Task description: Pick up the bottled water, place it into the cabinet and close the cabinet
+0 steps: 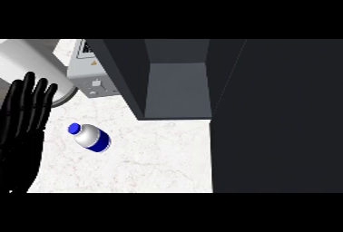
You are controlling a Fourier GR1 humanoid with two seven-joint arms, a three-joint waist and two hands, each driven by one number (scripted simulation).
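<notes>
The bottled water (90,137) stands on the white marble counter (154,158), left of centre; it has a blue cap, a pale body and a blue label band. The dark cabinet (175,90) is at top centre, its inside showing as a grey shelf, and its open door (278,118) fills the right side of the head view. My left hand (23,122) rests at the left edge, fingers straight and pointing up, a short way left of the bottle and apart from it. No right hand shows.
A grey appliance (94,72) with sockets on its face stands at the back left beside the cabinet. A round white-and-grey object (33,59) sits in the top left corner, partly behind my left hand.
</notes>
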